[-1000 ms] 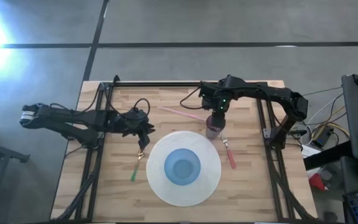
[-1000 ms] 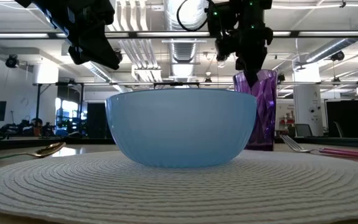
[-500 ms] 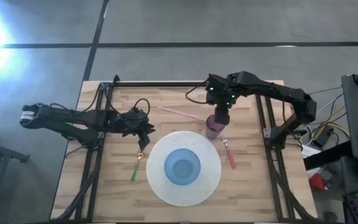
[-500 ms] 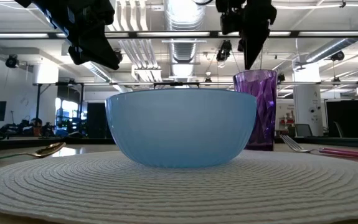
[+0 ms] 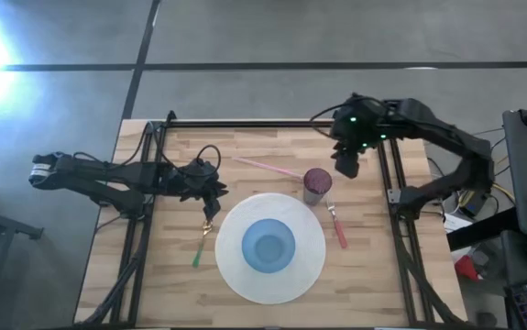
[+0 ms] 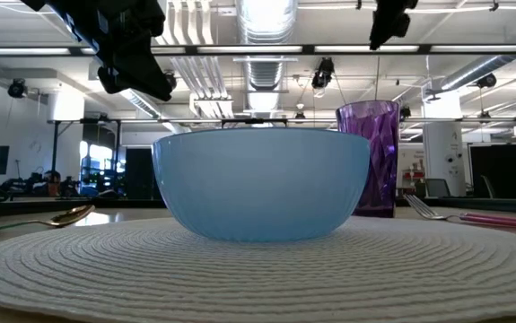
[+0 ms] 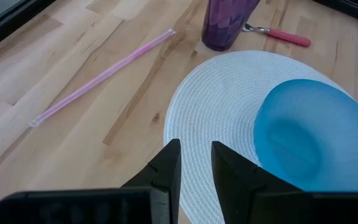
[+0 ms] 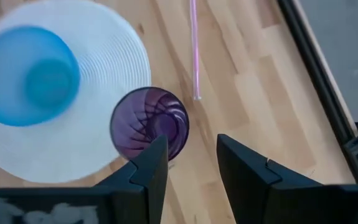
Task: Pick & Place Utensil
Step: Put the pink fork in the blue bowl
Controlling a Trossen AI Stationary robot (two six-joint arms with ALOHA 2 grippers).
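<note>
Evidently finishes with the purple cup point(image 5: 316, 186): pulls the right gripper point(image 5: 345, 167) up and off to the right, away from the spot straight over the cup's rim held a second ago. Shows its fingers parted and empty, with only cup and wood between them in the right wrist view. Leaves the cup upright at the far right edge of the white placemat point(image 5: 236, 275), with nothing seen inside.

Holds the left gripper point(image 5: 210, 209) unmoved over the table point(image 5: 153, 275) at the placemat's far left edge, fingers a narrow gap apart and gripping nothing.

Finds both utensils untouched on the wood: the pink-handled fork point(image 5: 338, 227) just right of the placemat, near the cup; the green-handled spoon point(image 5: 201, 246) just left of it, below the left gripper. Cannot tell which is meant. Has the blue bowl point(image 5: 269, 246) centred on the placemat and the pink straw point(image 5: 268, 167) lying on the far side.

Probably means a free right gripper, ready for the fork; no pick begun yet.
</note>
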